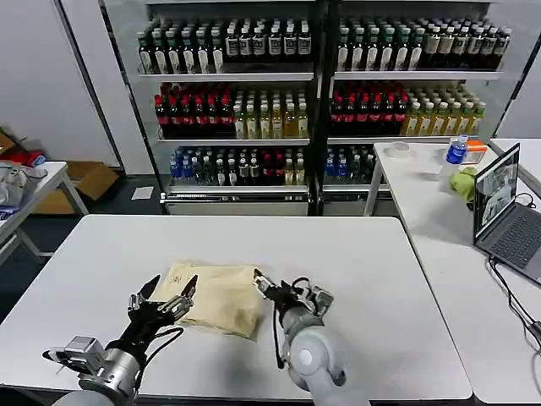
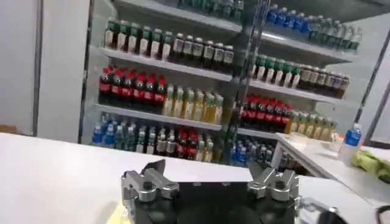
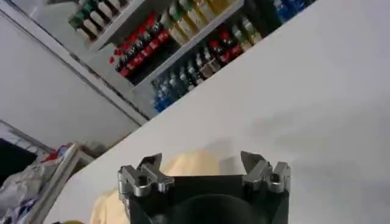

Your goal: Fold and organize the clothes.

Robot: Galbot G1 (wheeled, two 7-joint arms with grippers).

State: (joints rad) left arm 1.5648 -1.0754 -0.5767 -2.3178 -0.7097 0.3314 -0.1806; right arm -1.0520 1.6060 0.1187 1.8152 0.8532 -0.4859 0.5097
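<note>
Now the shirt [image 1: 218, 296] lies on the white counter [image 1: 101, 254], toward its near edge and a little left of centre. It is pale cream-yellow, thin and soft, already gathered into a rough rectangle with a doubled layer along its near right side. Its surface is plain but for a small dark marking near the upper left, with shallow creases across the top and a thicker rolled fold at the 5 o'clock corner.

At the shirt's 8 o'clock sits the left end effector [image 1: 167, 293], its dark fingers spread wide, tips over the shirt's left edge; they are held well above the fabric, not touching it. In the left wrist view the left end effector [image 2: 210, 179] shows the same wide spread, with a sliver of the shirt [image 2: 116, 213] beside it.

At the shirt's 3 o'clock is the right end effector [image 1: 264, 284], just beside the folded right edge, fingers apart and holding nothing. The right wrist view shows the right end effector [image 3: 201, 167] parted, with the shirt [image 3: 189, 165] beyond the fingers.
</note>
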